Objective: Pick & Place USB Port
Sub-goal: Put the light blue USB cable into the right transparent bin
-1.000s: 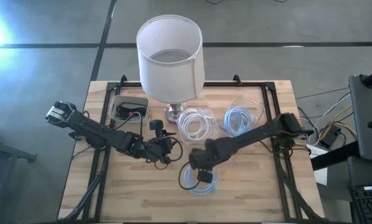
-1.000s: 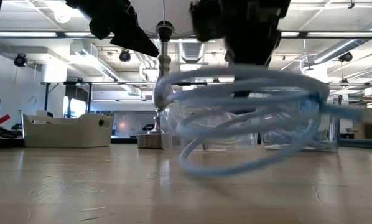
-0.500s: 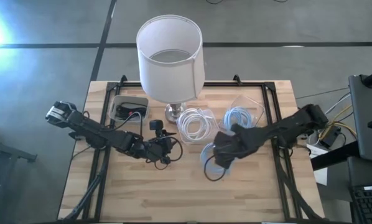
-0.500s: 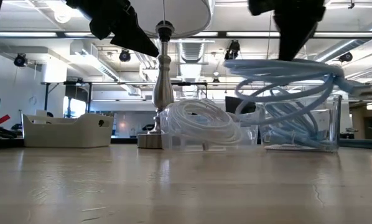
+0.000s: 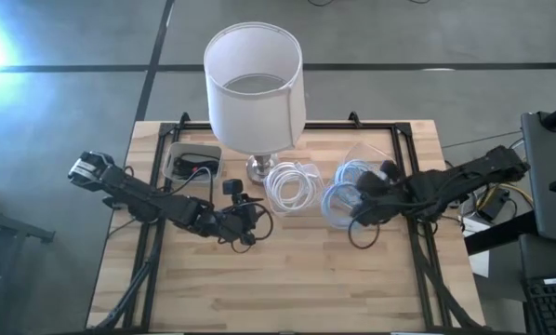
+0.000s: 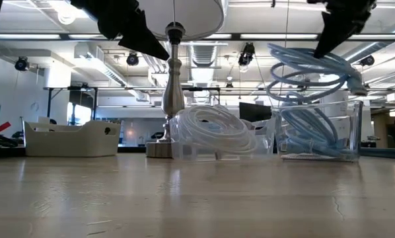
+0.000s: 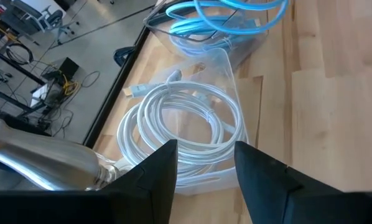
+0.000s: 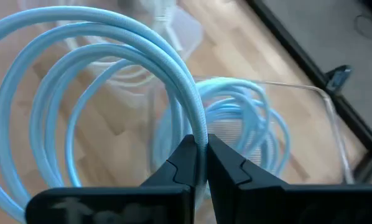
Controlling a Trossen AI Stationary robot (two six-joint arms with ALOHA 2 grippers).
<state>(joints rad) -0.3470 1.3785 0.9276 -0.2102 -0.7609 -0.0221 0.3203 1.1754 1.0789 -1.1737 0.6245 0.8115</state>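
Observation:
A light-blue cable coil (image 5: 337, 199) hangs from my shut right gripper (image 5: 359, 207) in the air, just on the near side of a clear container (image 5: 364, 170) that holds more blue cables. In the low view the coil (image 6: 310, 66) floats above that container (image 6: 316, 135). A white cable coil (image 5: 292, 186) lies in a second clear container beside the lamp base. My left gripper (image 5: 247, 223) hovers open at the table's middle, near the white coil (image 7: 180, 130), touching nothing. My right gripper pinches one strand of the blue coil (image 8: 197, 127) between its two fingers. The fingers lie across the strand. The coil is lifted clear of the table, and its loops (image 8: 80, 74) hang spread out beyond and below the fingers.
A lamp with a white shade (image 5: 254, 82) stands at the table's far middle, its stem (image 6: 173, 86) next to the white coil. A small bin with dark items (image 5: 194, 163) sits at the far left. Bare wood lies along the near half (image 5: 278, 288).
My right gripper has risen from the table's near middle and swung toward the right and far side, staying shut. The blue coil has come up off the table with it and now hangs beside the container of blue cables.

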